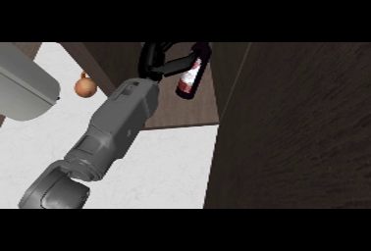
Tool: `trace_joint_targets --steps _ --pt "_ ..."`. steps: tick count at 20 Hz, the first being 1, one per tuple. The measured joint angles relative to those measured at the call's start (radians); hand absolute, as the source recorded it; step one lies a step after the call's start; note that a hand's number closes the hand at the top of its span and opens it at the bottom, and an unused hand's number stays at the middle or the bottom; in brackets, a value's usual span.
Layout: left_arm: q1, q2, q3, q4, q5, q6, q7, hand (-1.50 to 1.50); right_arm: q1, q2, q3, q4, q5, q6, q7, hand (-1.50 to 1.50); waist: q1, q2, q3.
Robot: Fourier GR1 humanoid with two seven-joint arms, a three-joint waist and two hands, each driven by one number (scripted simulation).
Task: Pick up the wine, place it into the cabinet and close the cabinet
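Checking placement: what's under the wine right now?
The wine, held tilted by the hand, hangs over the dark cabinet floor. Nothing else shows beneath it. Its upper end runs out of view, so what lies there cannot be seen.

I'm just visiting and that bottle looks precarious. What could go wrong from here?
1. The hand holds the wine bottle tilted above the cabinet floor, so it might slip or tip over when released.
2. The open cabinet door stands close beside the bottle; a sideways swing could knock it.
3. The forearm reaches inside the cabinet, so shutting the door too soon could trap it.
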Motion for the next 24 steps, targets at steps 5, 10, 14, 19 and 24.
trace_joint_targets --steps 5,10,14,19,24 --pt "0.011 -0.02 0.003 -0.017 0.001 -0.036 0.005 -1.5 0.026 -0.014 -0.012 -0.007 0.001 -0.01 0.002 -1.5 0.022 -0.01 0.0" --pt "0.028 -0.027 -0.015 -0.063 0.019 -0.043 0.033 -1.5 0.021 -0.019 -0.026 -0.011 0.001 -0.02 0.022 -1.5 0.037 -0.018 0.001" --pt "0.061 -0.029 -0.042 -0.123 0.044 -0.063 0.058 -1.5 0.016 -0.02 -0.034 -0.009 0.002 -0.025 0.038 -1.5 0.047 -0.022 0.001" --pt "0.144 -0.03 -0.094 -0.217 0.092 -0.108 0.072 -1.5 0.017 -0.024 -0.034 -0.011 0.004 -0.035 0.046 -1.5 0.051 -0.028 0.001" --pt "0.266 -0.03 -0.184 -0.368 0.151 -0.116 0.103 -1.5 0.02 -0.025 -0.046 -0.009 0.004 -0.042 0.047 -1.5 0.064 -0.035 0.001"
